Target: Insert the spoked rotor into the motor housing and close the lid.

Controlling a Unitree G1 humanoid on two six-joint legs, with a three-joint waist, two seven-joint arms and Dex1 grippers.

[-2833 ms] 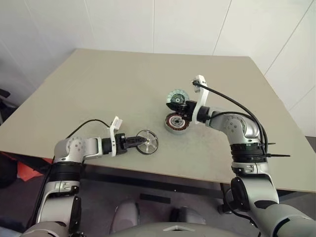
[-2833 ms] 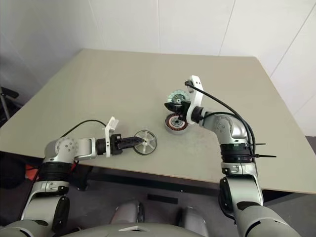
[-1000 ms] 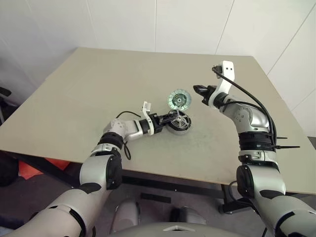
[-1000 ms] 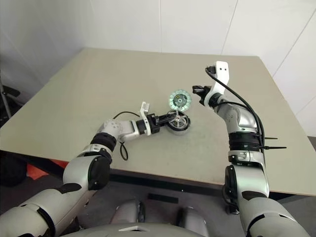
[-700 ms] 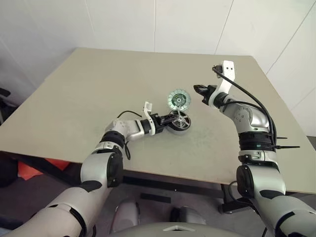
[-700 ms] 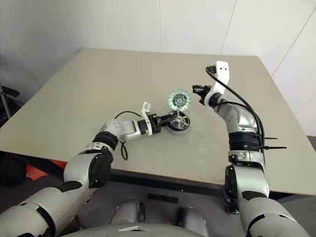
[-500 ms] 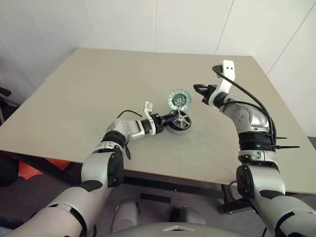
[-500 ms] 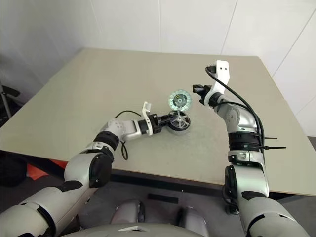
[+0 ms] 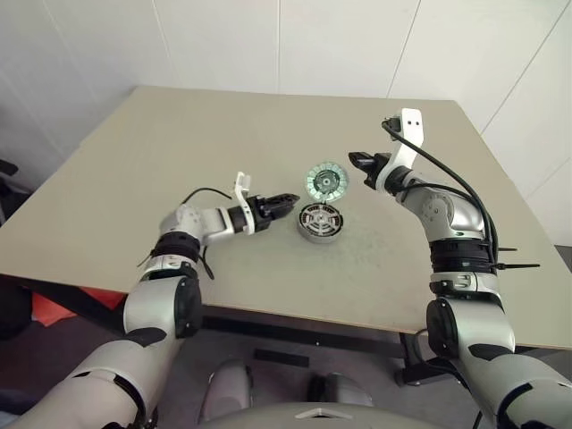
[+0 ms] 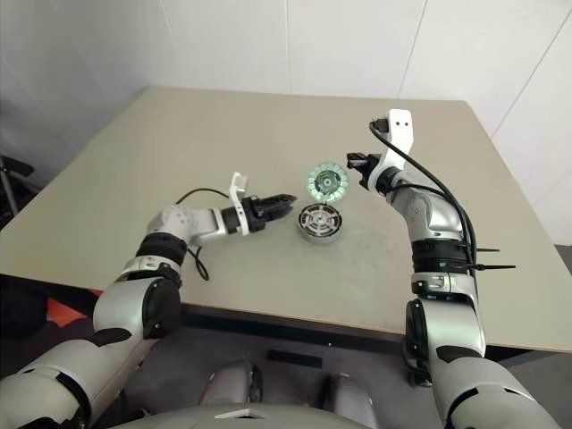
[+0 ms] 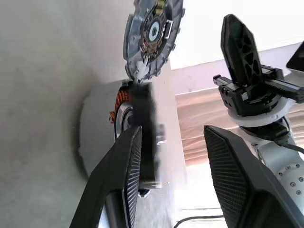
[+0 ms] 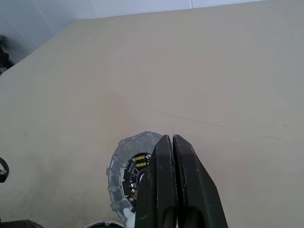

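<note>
Dark-grey spoked rotor [image 9: 320, 218] sits inside the motor housing [image 9: 319, 231], centre frame. Your left gripper [image 9: 284, 201] hangs parted and empty beside it. The right gripper [image 9: 355, 162], pinched together, must now fetch the lid [image 9: 323, 179] just above.

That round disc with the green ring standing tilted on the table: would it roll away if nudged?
Probably not: the lid stands tilted open, joined at its edge to the motor housing, so a nudge would likely just shift it. It looks rigid, likely metal, so hardly floppy. Loose and on edge, it might roll.

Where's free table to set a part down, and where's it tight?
Free: the table beyond the left gripper, plus the near strip toward its front edge. Tight: motor housing, lid and right gripper cluster together.
</note>
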